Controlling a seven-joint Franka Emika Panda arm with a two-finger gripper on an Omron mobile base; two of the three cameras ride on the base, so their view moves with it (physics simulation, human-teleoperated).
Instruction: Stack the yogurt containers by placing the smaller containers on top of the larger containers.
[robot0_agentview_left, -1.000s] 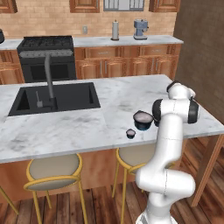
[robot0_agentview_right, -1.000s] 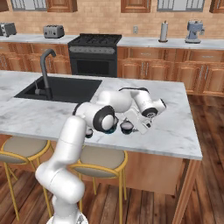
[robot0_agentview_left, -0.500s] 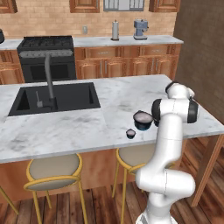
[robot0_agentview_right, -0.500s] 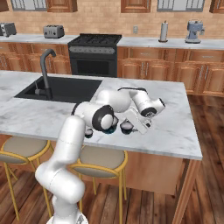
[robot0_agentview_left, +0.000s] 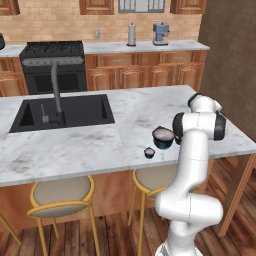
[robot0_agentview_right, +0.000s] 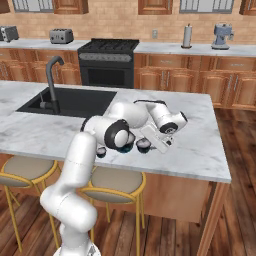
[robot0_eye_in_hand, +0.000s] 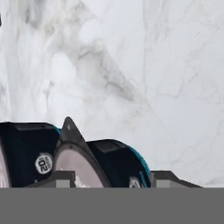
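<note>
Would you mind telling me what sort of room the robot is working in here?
It looks like a home kitchen: a black stove against a brick wall, a marble island with a sunken black sink, and round stools tucked under its front edge.

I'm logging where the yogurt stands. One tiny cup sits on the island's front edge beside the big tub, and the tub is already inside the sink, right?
Not quite. The big tub stands on the marble island counter, well right of the sink, as the left base view shows. The tiny cup does sit near the front edge beside it.
</note>
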